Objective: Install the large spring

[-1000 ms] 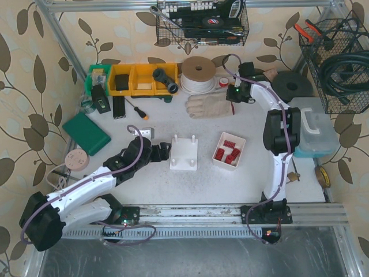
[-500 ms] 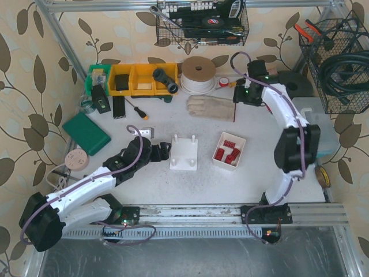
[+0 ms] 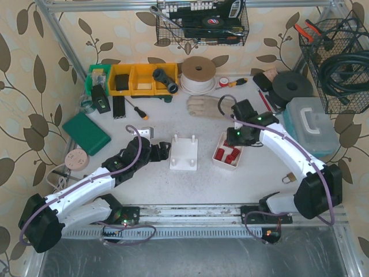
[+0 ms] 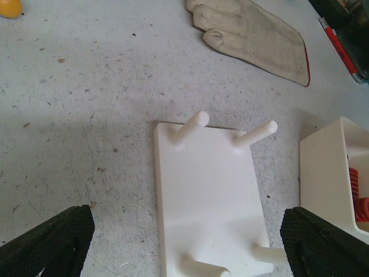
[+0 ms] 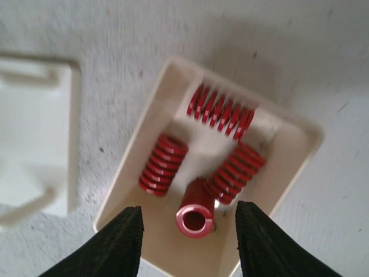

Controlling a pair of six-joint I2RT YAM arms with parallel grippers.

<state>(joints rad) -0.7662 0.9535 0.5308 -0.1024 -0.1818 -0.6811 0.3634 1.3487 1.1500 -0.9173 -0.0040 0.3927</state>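
Right hand [image 5: 189, 214] has swung over the spring tray [image 5: 305, 138], open, empty.

beige wallpaper with brown leaves [image 3: 34, 69] is wrapping around the speckled grey desk [image 3: 230, 184], and a black wire basket [image 3: 202, 26] is hanging at the back.

The springs [image 5: 222, 111] lie in the tray [image 5: 308, 135], just right of the peg plate [image 3: 184, 154]. The glove [image 3: 202, 106] lies farther back. My right gripper [image 5: 189, 216] hangs over the tray.
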